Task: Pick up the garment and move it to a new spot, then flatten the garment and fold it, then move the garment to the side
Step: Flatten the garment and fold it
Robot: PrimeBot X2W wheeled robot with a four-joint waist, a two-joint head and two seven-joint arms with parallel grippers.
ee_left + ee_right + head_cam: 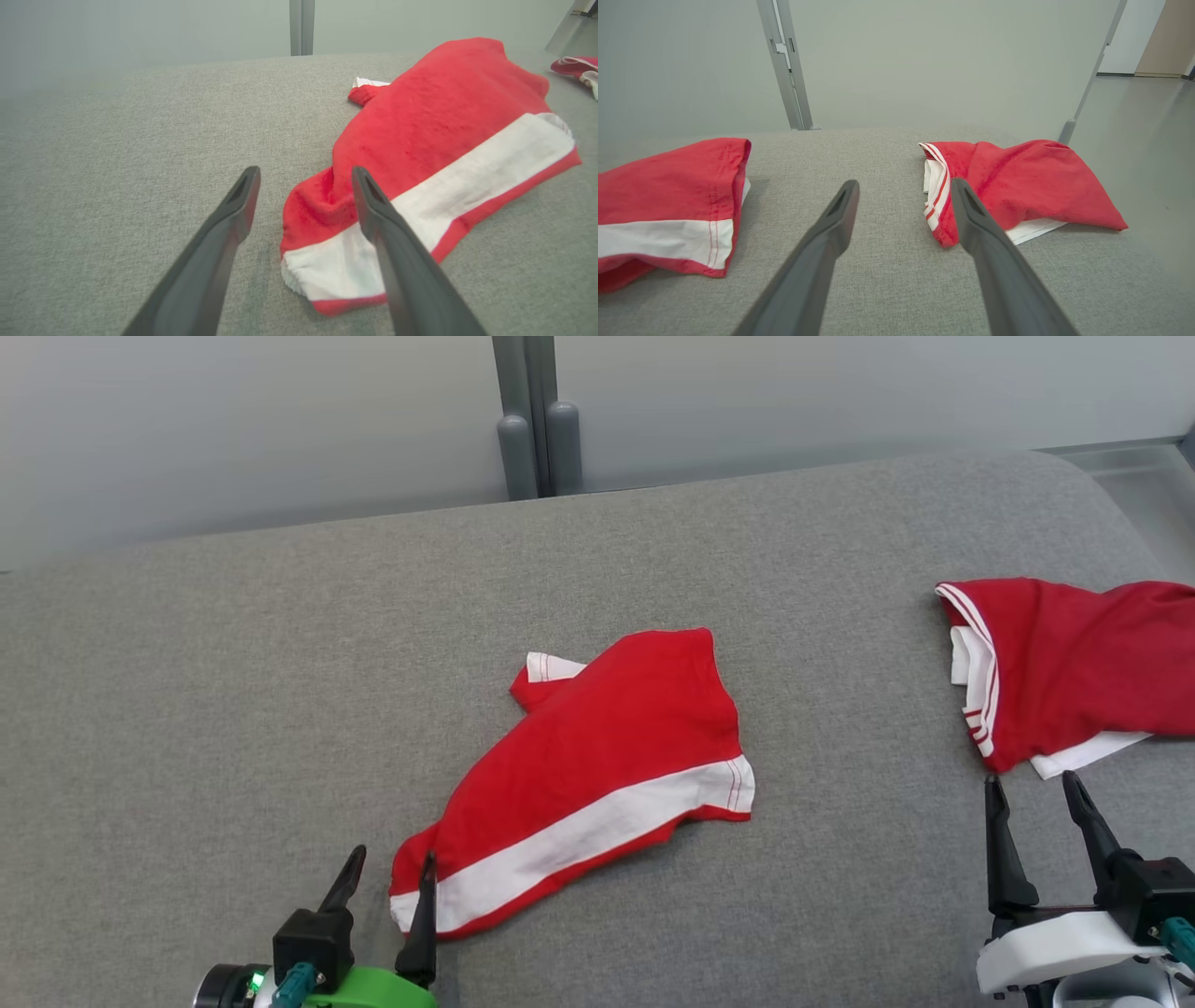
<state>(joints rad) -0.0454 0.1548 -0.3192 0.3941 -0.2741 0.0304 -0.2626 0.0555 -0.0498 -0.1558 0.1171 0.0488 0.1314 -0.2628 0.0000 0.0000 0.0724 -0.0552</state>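
Note:
A red garment with a white band lies crumpled in the middle of the grey padded surface; it also shows in the left wrist view and the right wrist view. My left gripper stands open at the garment's near left corner, its right finger over the white band edge, nothing held. My right gripper is open too, just in front of a second red and white garment at the right edge, seen closer in the right wrist view.
A grey wall panel with a vertical post runs behind the surface. The surface rounds off at the far right, with floor beyond it. Bare grey fabric stretches over the left half.

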